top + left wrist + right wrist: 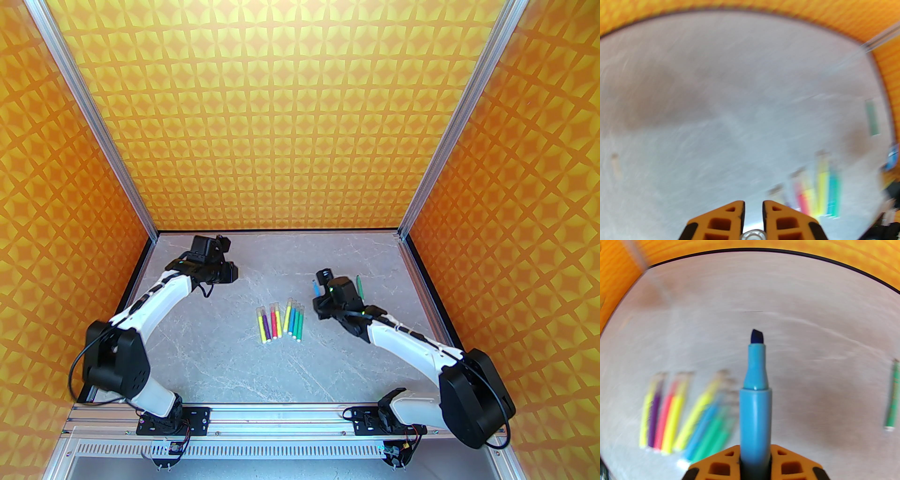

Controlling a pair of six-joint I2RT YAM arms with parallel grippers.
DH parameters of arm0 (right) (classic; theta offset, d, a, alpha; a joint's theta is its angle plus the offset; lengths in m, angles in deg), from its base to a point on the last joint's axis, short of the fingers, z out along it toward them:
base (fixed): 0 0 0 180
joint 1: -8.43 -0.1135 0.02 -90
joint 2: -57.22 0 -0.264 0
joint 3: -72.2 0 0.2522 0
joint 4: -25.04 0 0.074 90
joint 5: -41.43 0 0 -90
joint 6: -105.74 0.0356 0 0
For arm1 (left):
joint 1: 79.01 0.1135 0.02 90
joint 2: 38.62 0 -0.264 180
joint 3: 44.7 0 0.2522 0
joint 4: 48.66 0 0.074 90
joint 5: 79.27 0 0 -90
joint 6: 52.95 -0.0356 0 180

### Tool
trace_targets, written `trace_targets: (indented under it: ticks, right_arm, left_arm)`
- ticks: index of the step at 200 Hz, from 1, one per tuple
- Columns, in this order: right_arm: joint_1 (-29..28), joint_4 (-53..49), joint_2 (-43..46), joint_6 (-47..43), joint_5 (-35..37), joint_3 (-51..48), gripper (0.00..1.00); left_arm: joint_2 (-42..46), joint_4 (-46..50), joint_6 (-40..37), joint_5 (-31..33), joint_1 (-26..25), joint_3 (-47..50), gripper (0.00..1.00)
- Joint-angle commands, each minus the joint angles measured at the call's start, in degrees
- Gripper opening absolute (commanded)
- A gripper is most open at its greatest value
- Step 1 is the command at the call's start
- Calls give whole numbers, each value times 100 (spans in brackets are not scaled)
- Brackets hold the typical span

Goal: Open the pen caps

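Pen caps (pixel 290 303), clear and small, sit on the far ends of the pens (pixel 294 321), which lie in two fanned clusters mid-table. I see a grey marbled table (pixel 262 375) boxed in by orange-and-yellow patterned walls (pixel 281 117) on aluminium posts (pixel 108 136). My right gripper (pixel 755 452) pinches a blue pen (pixel 754 408), its dark chisel tip bare. A green pen (pixel 891 394) lies alone to its right; the print on its barrel is too blurred to read. My left gripper (pixel 753 204) hangs over the far-left table, jaws slightly open.
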Motion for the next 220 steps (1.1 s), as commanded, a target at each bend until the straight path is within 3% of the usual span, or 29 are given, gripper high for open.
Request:
trace_targets:
  ticks: [1, 83, 142, 220]
  right_arm:
    - [245, -234, -305, 169, 380, 231, 0]
    - [1124, -588, -1465, 633, 402, 1014, 0]
    - [1375, -1686, -2278, 423, 779, 2015, 0]
    - [1510, -2193, -2867, 243, 1081, 2591, 0]
  left_arm:
    - [-329, 728, -305, 797, 116, -275, 0]
    - [-1122, 809, -616, 1040, 658, -586, 0]
    - [-1834, 999, -803, 1105, 893, -1000, 0]
    - [-2294, 1118, -920, 1333, 1106, -1336, 4]
